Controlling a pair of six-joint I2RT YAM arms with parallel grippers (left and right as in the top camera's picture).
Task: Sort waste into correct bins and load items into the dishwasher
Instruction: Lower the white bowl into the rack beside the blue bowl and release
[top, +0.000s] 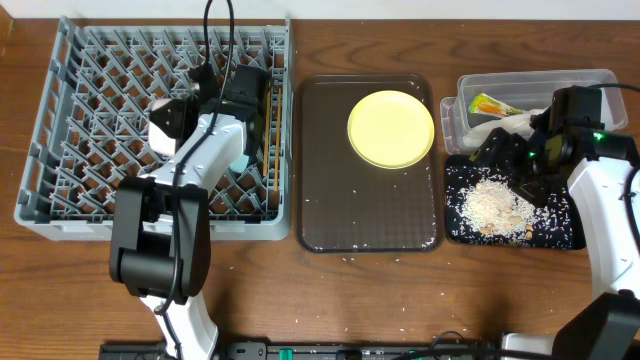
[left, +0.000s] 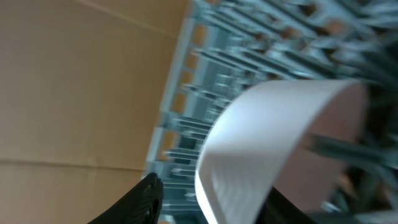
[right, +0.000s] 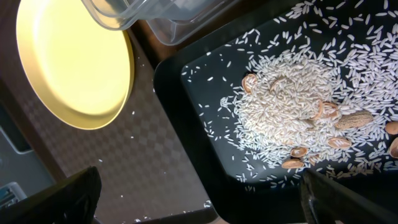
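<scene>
You have no readable text here; the print on the snack wrapper (top: 492, 104) in the clear tub (top: 540, 77) is too small.

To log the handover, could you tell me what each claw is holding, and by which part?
Right claw: open, holds nothing. Left claw straddles the rim of the white bowl; whether it grips cannot be told.

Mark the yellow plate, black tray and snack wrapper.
yellow plate (top: 390, 128): overhead view, centre of its face.
black tray (top: 562, 232): overhead view, barer lower-right floor.
snack wrapper (top: 492, 105): overhead view, middle of its visible part.
</scene>
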